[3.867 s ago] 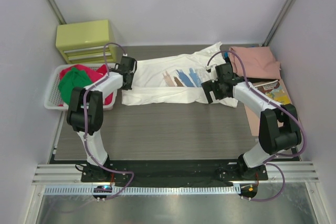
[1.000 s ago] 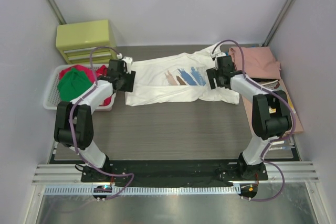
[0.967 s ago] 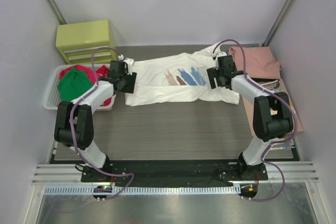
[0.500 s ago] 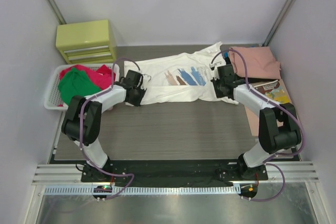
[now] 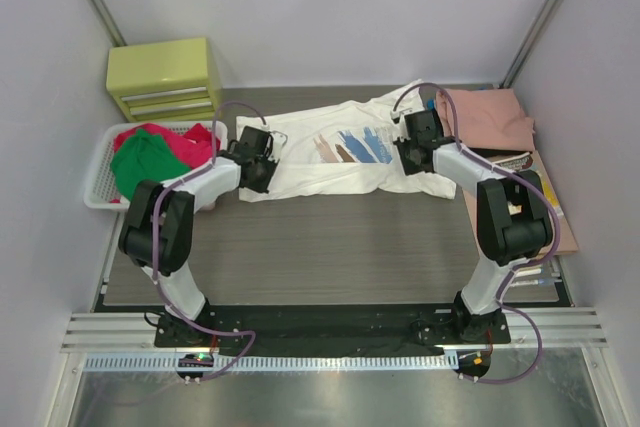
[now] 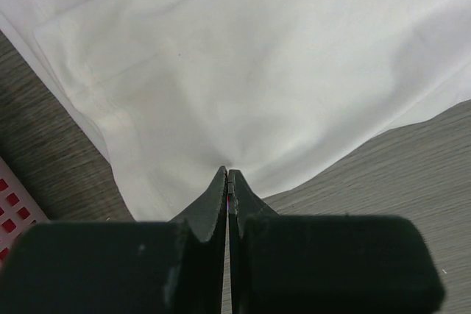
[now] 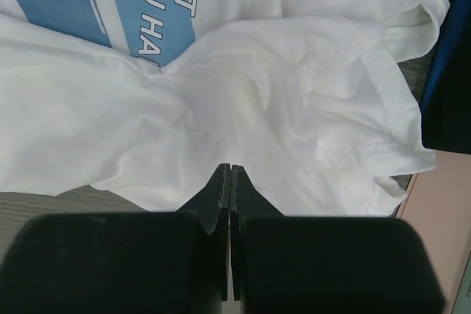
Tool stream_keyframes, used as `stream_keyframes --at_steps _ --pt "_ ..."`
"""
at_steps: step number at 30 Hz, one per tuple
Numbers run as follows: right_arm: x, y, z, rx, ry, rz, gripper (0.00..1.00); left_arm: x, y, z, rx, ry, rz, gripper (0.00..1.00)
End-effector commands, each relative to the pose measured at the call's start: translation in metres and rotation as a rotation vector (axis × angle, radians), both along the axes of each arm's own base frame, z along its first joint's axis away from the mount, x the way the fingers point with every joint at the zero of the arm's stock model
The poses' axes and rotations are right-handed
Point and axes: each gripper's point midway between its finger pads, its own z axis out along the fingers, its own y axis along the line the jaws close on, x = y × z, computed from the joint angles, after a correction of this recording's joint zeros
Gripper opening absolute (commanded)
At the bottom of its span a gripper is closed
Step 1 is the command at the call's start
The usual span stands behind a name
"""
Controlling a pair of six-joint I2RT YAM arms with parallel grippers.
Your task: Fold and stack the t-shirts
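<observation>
Two grippers are shut and empty just over the white printed t-shirt [image 5: 335, 162], which lies spread across the upper middle of the counter [image 5: 330, 247]. The left gripper [image 5: 262, 163] has its fingers squeezed together on nothing, over smooth cloth at the shirt's left end, and the right gripper [image 5: 408, 152] does likewise over the cloth at the right end. From above the wrists hide parts of the shirt, and at far left the basket [image 5: 100, 199] holds a red-and-green heap of shirts [image 5: 145, 162] too bunched to count, while the salmon-pink shirt [image 5: 490, 117] lies at upper right.
</observation>
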Motion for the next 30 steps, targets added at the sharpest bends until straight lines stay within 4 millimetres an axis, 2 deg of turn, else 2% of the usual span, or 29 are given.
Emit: stream_keyframes --at_steps 1,4,5,8,9,11,12,13,14,15,16,17,19,20,23,24,25,28,30 --pt "0.012 0.018 0.015 0.03 -0.039 0.026 0.01 0.01 -0.01 0.028 -0.067 -0.068 -0.005 0.0" --pt "0.015 0.02 0.013 0.021 -0.039 0.026 0.01 0.014 0.002 0.04 -0.036 -0.149 0.034 0.0" --pt "0.016 0.018 0.012 0.014 -0.043 0.018 0.01 0.021 0.008 0.051 -0.018 -0.205 0.06 0.0" --pt "0.016 0.019 0.018 0.024 -0.061 0.02 0.01 0.021 0.017 0.087 -0.023 -0.311 0.081 0.0" --pt "0.016 0.021 0.02 0.036 -0.064 0.021 0.01 0.02 0.019 0.108 -0.032 -0.366 0.083 0.0" --pt "0.012 0.025 0.022 0.06 -0.056 0.03 0.01 0.02 0.028 0.127 -0.016 -0.423 0.105 0.0" --pt "0.009 0.031 0.023 0.085 -0.047 0.05 0.05 0.02 0.041 0.139 0.014 -0.465 0.131 0.0" --pt "0.006 0.032 0.025 0.094 -0.044 0.064 0.18 0.018 0.05 0.161 0.015 -0.531 0.153 0.0" --pt "0.001 0.033 0.024 0.097 -0.043 0.072 0.53 0.015 0.061 0.169 0.027 -0.563 0.173 0.03" --pt "0.0 0.032 0.033 0.097 -0.068 0.074 0.63 0.017 0.078 0.183 0.05 -0.621 0.217 0.07" --pt "-0.001 0.032 0.036 0.093 -0.083 0.083 0.77 0.011 0.09 0.207 0.068 -0.693 0.225 0.12" --pt "-0.004 0.032 0.035 0.09 -0.08 0.089 0.82 0.007 0.099 0.211 0.086 -0.713 0.237 0.34" --pt "-0.006 0.032 0.035 0.086 -0.079 0.096 0.93 -0.002 0.122 0.231 0.126 -0.767 0.28 0.52" --pt "-0.006 0.037 0.034 0.087 -0.078 0.106 0.96 -0.006 0.133 0.235 0.141 -0.771 0.312 0.68" --pt "-0.003 0.049 0.014 0.055 -0.03 0.114 1.0 -0.03 0.163 0.246 0.164 -0.792 0.453 0.81" --pt "-0.002 0.049 0.0 0.024 0.002 0.108 1.0 -0.036 0.167 0.251 0.134 -0.816 0.471 0.83" --pt "0.003 0.052 -0.003 0.018 0.004 0.113 1.0 -0.05 0.181 0.26 0.112 -0.866 0.522 0.86" --pt "0.01 0.06 -0.021 0.006 0.034 0.118 1.0 -0.065 0.201 0.271 0.132 -0.898 0.592 0.87" --pt "0.015 0.063 -0.026 0.015 0.039 0.103 1.0 -0.07 0.206 0.276 0.141 -0.917 0.61 0.87"
